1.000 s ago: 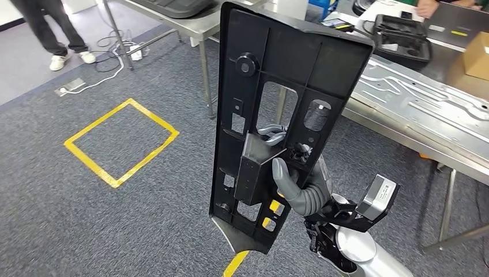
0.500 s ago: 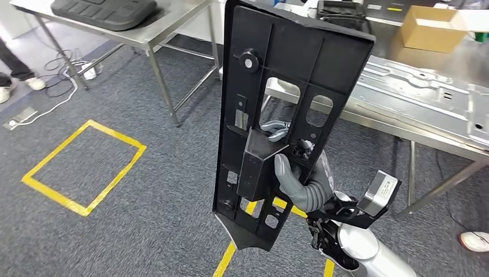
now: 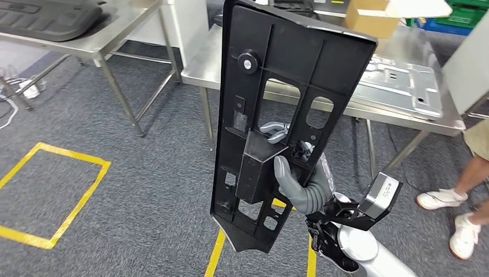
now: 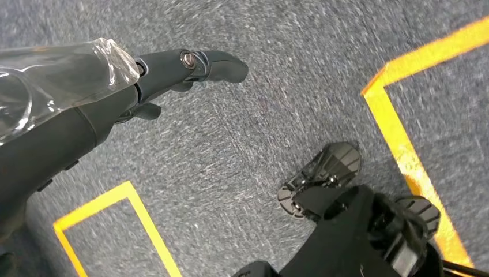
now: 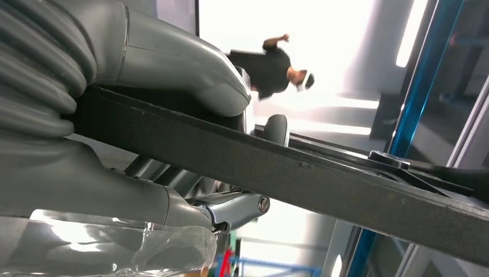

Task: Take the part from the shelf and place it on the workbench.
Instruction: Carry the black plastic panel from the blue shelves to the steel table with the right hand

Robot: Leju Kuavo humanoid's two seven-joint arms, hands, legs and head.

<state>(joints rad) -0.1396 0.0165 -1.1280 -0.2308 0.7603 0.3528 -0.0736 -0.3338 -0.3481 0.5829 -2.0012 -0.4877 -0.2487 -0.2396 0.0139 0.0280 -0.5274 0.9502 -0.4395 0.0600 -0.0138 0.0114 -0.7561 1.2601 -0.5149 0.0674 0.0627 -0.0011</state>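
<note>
The part (image 3: 288,75) is a long black plastic panel with cut-outs and a round knob, and it stands upright in front of me. My right hand (image 3: 300,187) grips it near its lower half, thumb on the near face and fingers through an opening. The right wrist view shows the part's edge (image 5: 323,184) clamped between thumb and fingers of my right hand (image 5: 144,63). My left hand (image 4: 173,66) hangs over the carpet, fingers extended and holding nothing. The steel workbench (image 3: 199,64) stands behind the part.
A flat metal sheet (image 3: 398,81) and a cardboard box (image 3: 372,17) lie on the workbench. A second steel table (image 3: 109,40) at the left carries a grey moulded part (image 3: 46,20). A person's legs (image 3: 461,196) stand at the right. Yellow tape (image 3: 52,196) marks the carpet.
The whole scene has slid left, so the camera has turned right toward the workbench. The part stays upright in my right hand's grip.
</note>
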